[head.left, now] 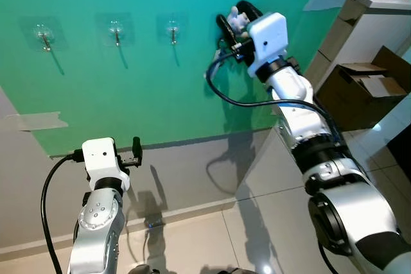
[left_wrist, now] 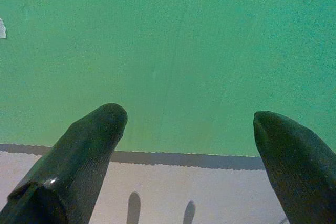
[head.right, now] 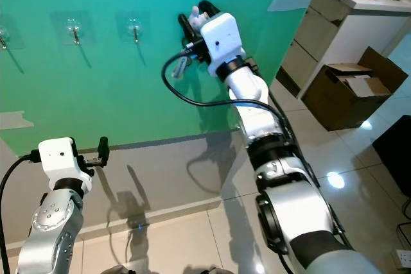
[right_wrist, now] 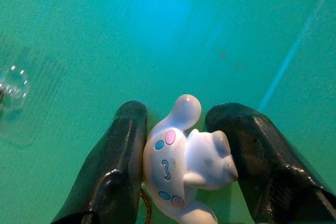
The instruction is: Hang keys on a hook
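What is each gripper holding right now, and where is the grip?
The right gripper pinches the white keychain figure by its sides, up at the green wall. The left gripper is open, holding nothing.

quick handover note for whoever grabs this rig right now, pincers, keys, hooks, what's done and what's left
Right pincer: raised against the green wall, shut on the white figurine keychain.
Left pincer: open, low, pointing at the wall's base, holding nothing.
Hooks: three clear stick-on hooks in a row; the nearest hook is to the left of the keychain, bare, as are the others.
Done: keys picked up and lifted to hook height.
Left: move left to a hook, loop the ring on, release.
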Tool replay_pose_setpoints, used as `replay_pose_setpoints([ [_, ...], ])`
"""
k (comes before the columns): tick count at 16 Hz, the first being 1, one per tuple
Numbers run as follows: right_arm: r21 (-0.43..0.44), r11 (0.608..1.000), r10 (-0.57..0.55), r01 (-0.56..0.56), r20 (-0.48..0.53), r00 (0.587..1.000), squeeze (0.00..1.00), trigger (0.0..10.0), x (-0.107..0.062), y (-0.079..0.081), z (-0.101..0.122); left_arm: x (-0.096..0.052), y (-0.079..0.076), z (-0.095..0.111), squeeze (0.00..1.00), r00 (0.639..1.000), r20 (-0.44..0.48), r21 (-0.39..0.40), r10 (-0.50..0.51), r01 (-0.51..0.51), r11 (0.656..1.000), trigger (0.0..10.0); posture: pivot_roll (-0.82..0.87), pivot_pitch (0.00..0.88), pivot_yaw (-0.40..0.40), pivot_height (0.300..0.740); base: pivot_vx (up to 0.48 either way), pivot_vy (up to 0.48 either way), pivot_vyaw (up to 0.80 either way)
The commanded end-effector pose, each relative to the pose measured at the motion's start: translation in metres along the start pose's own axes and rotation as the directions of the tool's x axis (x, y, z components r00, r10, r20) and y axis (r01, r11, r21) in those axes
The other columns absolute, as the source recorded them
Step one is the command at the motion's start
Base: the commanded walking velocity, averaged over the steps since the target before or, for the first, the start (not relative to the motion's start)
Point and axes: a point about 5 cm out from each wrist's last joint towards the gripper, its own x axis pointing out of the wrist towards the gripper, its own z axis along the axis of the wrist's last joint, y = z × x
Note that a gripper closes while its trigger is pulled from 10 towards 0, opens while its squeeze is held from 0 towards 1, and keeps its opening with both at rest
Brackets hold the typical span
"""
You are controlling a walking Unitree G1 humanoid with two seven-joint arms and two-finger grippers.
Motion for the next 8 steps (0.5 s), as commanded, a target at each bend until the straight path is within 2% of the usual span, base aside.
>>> replay_pose_setpoints([
  [1,-0.019,0.999,-0.031,0.033,0.09,0.995,0.0,10.0,0.014,-0.006,0.02,0.001,-0.003,-0.001,0.0,1.0,-0.001,0.002,0.0,0.0,1.0,10.0,0.07,0.0,-0.117,0.74,0.0,0.0,0.0],
  [4,-0.004,1.0,-0.028,0.029,0.064,0.998,0.0,10.0,0.016,0.008,0.011,0.0,-0.002,0.0,0.0,1.0,0.0,0.005,0.004,-0.004,1.0,10.0,0.08,0.0,-0.122,0.74,0.0,0.0,0.0],
  [8,0.018,1.0,0.0,0.002,-0.101,0.995,0.0,10.0,-0.002,0.028,-0.024,-0.004,0.001,-0.001,0.0,1.0,-0.004,0.006,0.014,-0.014,1.0,10.0,0.09,0.0,-0.129,0.74,0.0,0.0,0.0],
])
